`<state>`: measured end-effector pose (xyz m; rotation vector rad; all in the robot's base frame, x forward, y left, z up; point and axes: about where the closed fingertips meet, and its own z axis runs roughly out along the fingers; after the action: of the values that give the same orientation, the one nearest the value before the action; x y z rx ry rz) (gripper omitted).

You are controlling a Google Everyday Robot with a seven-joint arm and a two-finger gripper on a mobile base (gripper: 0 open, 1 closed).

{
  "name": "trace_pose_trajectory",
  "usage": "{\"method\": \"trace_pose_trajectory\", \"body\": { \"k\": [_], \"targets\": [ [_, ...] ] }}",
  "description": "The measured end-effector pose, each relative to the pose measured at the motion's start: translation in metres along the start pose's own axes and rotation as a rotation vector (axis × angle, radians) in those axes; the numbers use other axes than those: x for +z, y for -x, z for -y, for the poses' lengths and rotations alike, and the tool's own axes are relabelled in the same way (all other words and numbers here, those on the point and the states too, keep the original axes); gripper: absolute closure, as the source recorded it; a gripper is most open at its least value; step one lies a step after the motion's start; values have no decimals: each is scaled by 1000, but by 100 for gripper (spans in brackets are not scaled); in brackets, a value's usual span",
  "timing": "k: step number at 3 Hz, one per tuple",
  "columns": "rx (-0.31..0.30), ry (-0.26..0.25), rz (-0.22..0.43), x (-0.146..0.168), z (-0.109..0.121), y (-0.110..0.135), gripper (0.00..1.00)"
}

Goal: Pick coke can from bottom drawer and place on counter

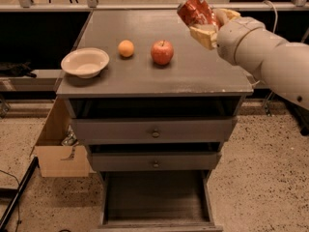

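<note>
The coke can (196, 10), red with white lettering, is tilted and held in my gripper (205, 23) above the right rear part of the counter (164, 76). The gripper's pale fingers (203, 35) are shut on the can, with my white arm reaching in from the right. The bottom drawer (155, 199) stands pulled out below, and its dark interior holds nothing that I can see.
On the counter stand a white bowl (85, 62) at the left, an orange (126, 48) and a red apple (162, 52) in the middle. Two shut upper drawers with round knobs (155, 134). A cardboard box (59, 149) stands left of the cabinet.
</note>
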<state>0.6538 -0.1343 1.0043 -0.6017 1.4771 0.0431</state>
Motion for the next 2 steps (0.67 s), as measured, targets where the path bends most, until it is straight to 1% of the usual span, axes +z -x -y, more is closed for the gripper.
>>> {"method": "trace_pose_trajectory", "body": {
  "k": [1, 2],
  "targets": [
    [-30, 8, -36, 10, -1, -15, 100],
    [-37, 1, -83, 16, 3, -36, 100]
  ]
}}
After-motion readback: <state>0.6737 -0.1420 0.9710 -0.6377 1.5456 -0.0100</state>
